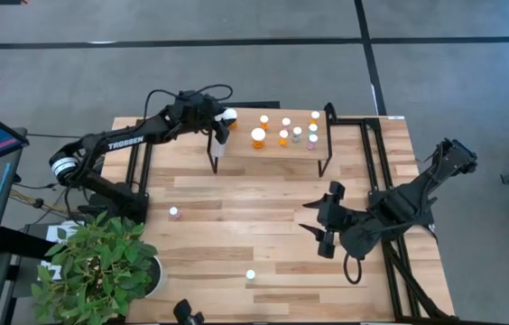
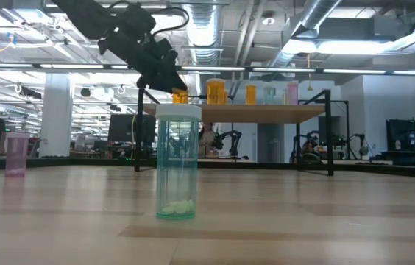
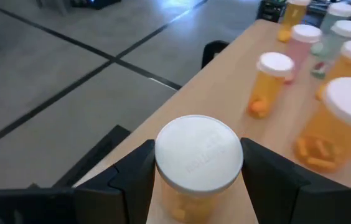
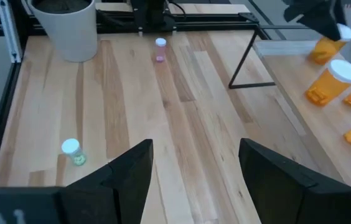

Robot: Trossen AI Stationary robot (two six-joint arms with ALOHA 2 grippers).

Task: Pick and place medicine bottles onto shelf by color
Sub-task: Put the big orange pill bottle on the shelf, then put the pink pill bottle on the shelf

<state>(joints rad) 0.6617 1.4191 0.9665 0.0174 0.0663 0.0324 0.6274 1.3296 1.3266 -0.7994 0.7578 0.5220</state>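
High view: potted plant (image 1: 101, 266) near pink bottle (image 1: 174, 213) on table (image 1: 236, 199).

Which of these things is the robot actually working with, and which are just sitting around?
Part of the job:
- shelf
- bottles on the shelf
- orange bottle in the left gripper
- pink bottle on the table
- green bottle on the table

Just there:
- potted plant
- right gripper, open and empty

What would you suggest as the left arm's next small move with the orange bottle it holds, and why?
Probably lower and release. The left end effector grips an orange bottle over the shelf end, beside the other orange bottles, so it seems placed by color. The right end effector waits empty.
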